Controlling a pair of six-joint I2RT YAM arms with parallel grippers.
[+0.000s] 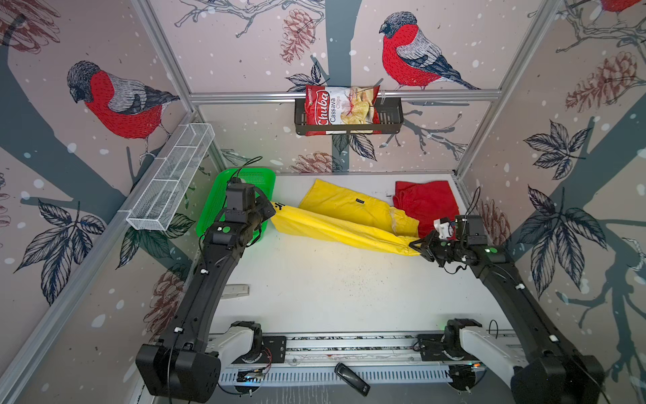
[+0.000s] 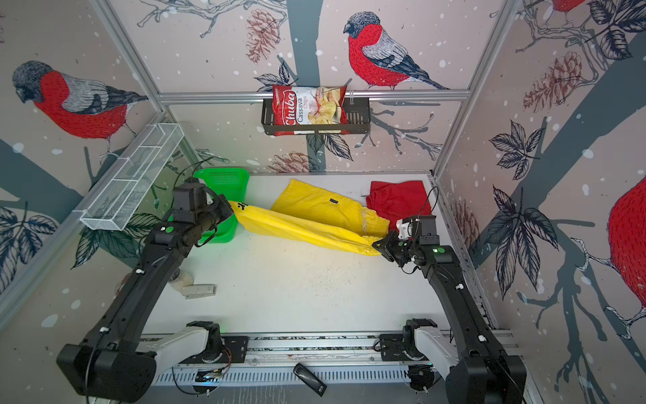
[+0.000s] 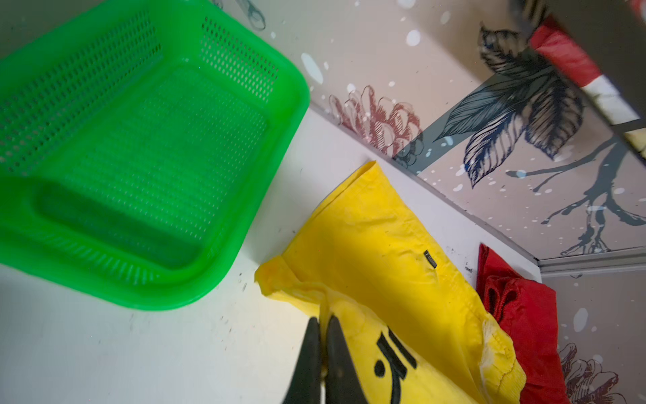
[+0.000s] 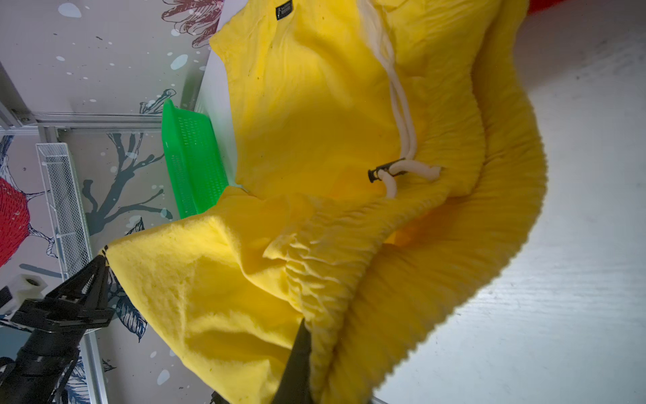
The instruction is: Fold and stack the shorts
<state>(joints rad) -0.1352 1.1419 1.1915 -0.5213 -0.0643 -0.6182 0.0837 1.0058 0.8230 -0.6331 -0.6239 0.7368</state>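
1. Holding the yellow shorts (image 1: pixel 349 213) stretched between both hands, in both top views: my left gripper (image 1: pixel 273 207) is pinched tight on a leg hem just beside the green basket (image 1: pixel 244 172). My right gripper (image 1: pixel 416 245) is clamped on the waist end. The near leg seems raised off the table (image 1: pixel 332 290), while the far leg lies flat. The red shorts (image 1: pixel 428 201) sit in the far right corner, seemingly folded already, just beside the yellow waist.
2. Left wrist view: my jaws are closed on a thin fold of hem near the black mark (image 3: pixel 395 360). The cloth looks light, limp and smooth, so I judge a shallow pinch could slip.
3. Right wrist view: one finger (image 4: pixel 300 342) presses into the gathered elastic waistband (image 4: pixel 437 262). It is thicker and ridged, which I judge the surer hold. The drawstring (image 4: pixel 402 115) lies loose and could snag.
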